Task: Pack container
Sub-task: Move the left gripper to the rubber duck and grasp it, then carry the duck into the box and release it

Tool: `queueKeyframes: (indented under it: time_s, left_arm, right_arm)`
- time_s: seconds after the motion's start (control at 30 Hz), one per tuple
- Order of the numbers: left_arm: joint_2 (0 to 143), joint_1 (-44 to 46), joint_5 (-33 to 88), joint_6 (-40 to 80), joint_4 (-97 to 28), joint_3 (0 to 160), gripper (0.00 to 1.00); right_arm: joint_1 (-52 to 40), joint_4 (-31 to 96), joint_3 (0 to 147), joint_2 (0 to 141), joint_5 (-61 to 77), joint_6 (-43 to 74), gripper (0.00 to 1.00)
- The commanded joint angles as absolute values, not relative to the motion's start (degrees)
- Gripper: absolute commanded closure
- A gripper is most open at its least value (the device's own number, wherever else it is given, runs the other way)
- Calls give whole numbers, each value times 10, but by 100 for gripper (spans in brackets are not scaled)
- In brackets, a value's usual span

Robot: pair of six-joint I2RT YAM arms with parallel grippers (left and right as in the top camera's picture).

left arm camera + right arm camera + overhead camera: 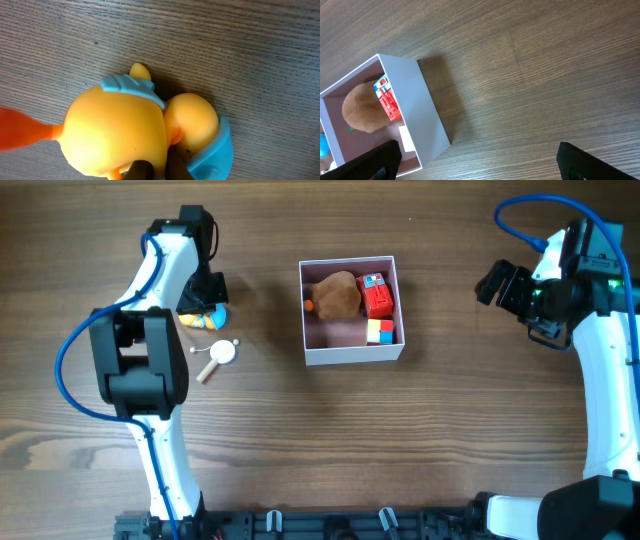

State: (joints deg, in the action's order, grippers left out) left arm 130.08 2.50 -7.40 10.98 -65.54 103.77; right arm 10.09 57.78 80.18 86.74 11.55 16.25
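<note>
The container (352, 356) is a square white-walled box with a pink inside at the table's centre. It holds a brown plush toy (336, 295), a red carton (376, 296) and a small coloured block (380, 331). It also shows in the right wrist view (422, 107). A yellow duck toy with blue parts (207, 319) lies on the table to the left and fills the left wrist view (120, 130). My left gripper (161, 170) is down on the duck, its fingers pinched close on the duck's body. My right gripper (480, 160) is open and empty, right of the container.
A white round toy with a wooden handle (219, 355) lies just in front of the duck. The left arm's elbow stands left of it. Bare wooden table (430, 440) surrounds the container.
</note>
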Motion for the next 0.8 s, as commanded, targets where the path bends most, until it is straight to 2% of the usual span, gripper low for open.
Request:
queueKeyframes:
  time_s: [0.0,0.23,0.37,0.53,0.77]
  left_arm:
    - [1284,23,-56,107,-660,1031,96]
    - [1157,28,-56,107,-670,1031,96]
    - [1100,64,-55,114,-684,1031,96]
    - [1048,192,-58,183,-700,1031,96]
    - [1042,345,-76,317,-648,1031,96]
  right_arm:
    - [103,575,806,870,110,167,0]
    - [103,575,806,870,110,167,0]
    - [103,575,806,870,110,167,0]
    - [103,575,806,870,110,166,0]
    - [103,575,806,870,110,167,0]
